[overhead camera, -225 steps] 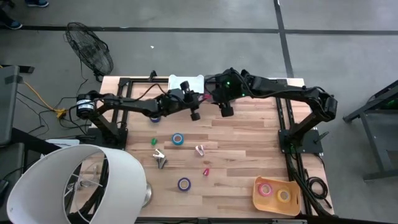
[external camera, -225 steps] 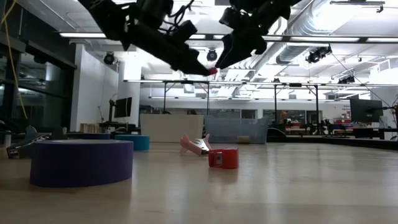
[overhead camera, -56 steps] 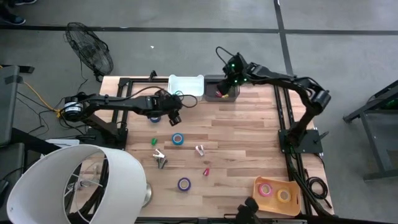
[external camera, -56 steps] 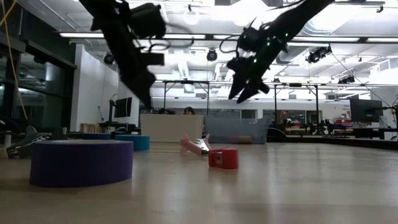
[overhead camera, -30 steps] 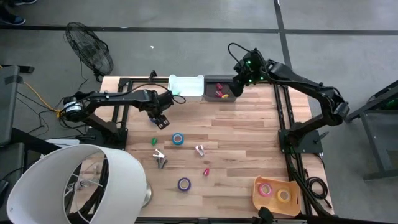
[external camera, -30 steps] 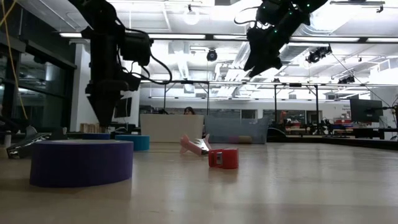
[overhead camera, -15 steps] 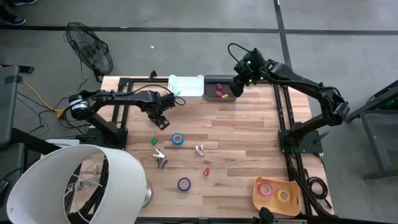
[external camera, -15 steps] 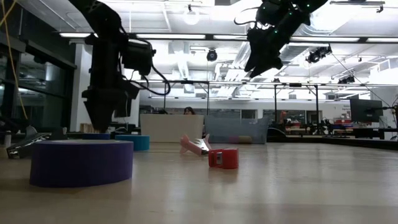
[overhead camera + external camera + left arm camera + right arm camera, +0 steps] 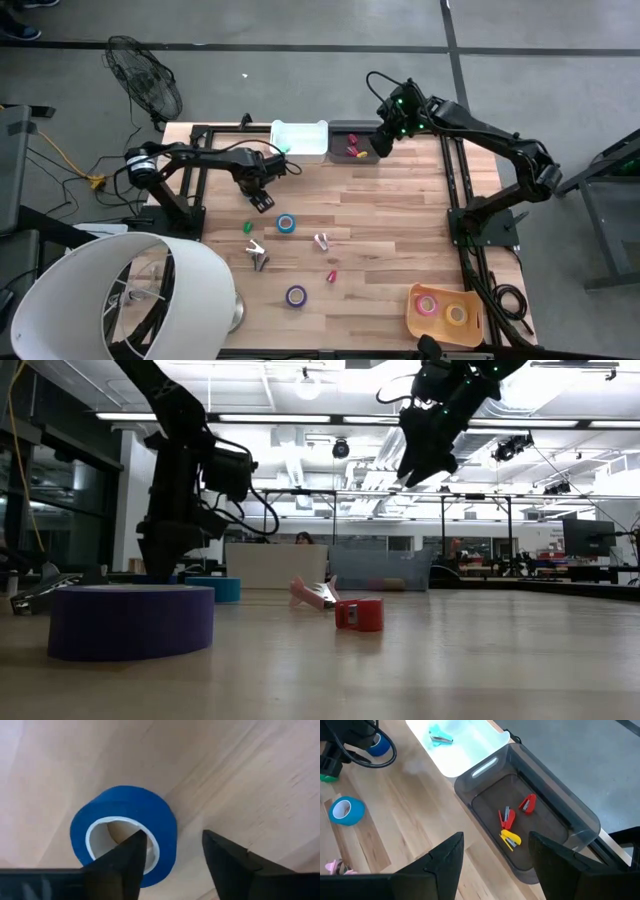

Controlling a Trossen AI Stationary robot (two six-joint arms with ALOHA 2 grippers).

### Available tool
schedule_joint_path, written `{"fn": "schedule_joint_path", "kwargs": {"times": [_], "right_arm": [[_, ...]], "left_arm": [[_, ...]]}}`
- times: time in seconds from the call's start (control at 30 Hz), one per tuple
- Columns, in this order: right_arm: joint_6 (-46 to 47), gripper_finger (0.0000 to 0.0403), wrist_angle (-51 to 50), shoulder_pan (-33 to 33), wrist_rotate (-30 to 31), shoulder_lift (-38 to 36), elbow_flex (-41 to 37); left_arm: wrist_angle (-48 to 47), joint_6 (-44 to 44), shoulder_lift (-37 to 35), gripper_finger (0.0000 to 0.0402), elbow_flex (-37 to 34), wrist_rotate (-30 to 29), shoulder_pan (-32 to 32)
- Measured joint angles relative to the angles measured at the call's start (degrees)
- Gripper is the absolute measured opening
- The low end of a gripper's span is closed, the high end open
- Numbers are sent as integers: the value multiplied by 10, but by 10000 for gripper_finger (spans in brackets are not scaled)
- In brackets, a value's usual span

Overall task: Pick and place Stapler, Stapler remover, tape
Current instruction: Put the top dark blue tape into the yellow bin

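Observation:
My left gripper (image 9: pixel 262 199) (image 9: pixel 173 834) is open and points down over a dark blue tape roll (image 9: pixel 125 832) that lies flat on the wood. One finger (image 9: pixel 127 857) stands over the roll's hole, the other (image 9: pixel 225 857) outside its wall; whether either touches it does not show. My right gripper (image 9: pixel 383 140) (image 9: pixel 496 836) is open and holds nothing, high above the grey bin (image 9: pixel 560 810). Red and yellow staplers (image 9: pixel 509 827) lie in that bin. A teal stapler remover (image 9: pixel 441 738) lies in the white tray (image 9: pixel 470 750).
On the table lie a light blue roll (image 9: pixel 287 223), a purple roll (image 9: pixel 296 295) (image 9: pixel 130 622), a green piece (image 9: pixel 247 228), a silver remover (image 9: pixel 258 255), a pink remover (image 9: pixel 321 241) and a small red piece (image 9: pixel 331 274). An orange tray (image 9: pixel 443 322) holds rolls at the near right corner. A white lampshade (image 9: pixel 120 295) overhangs the near left.
My left gripper has come down toward the table and shifted toward the near left, closing in on the dark blue roll. Nothing on the table has moved.

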Motion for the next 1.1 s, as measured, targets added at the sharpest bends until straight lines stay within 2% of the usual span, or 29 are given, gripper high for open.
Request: {"fn": "schedule_joint_path", "kwargs": {"times": [0.27, 0.43, 0.7, 1.0, 1.1], "right_arm": [[-5, 213, -2, 0, -5, 0, 0], [-31, 213, -2, 0, -31, 0, 0], [-72, 213, -2, 0, -42, 0, 0], [-109, 213, 11, 0, -82, 0, 0], [-109, 213, 33, 0, -123, 0, 0]], "left_arm": [[3, 21, -1, 97, 2, 6, 0], [22, 48, -2, 34, 2, 26, 0], [104, 121, -26, 36, 12, 94, -1], [306, 234, -74, 37, 64, 165, -1], [379, 268, -84, 39, 83, 200, -1]]}}
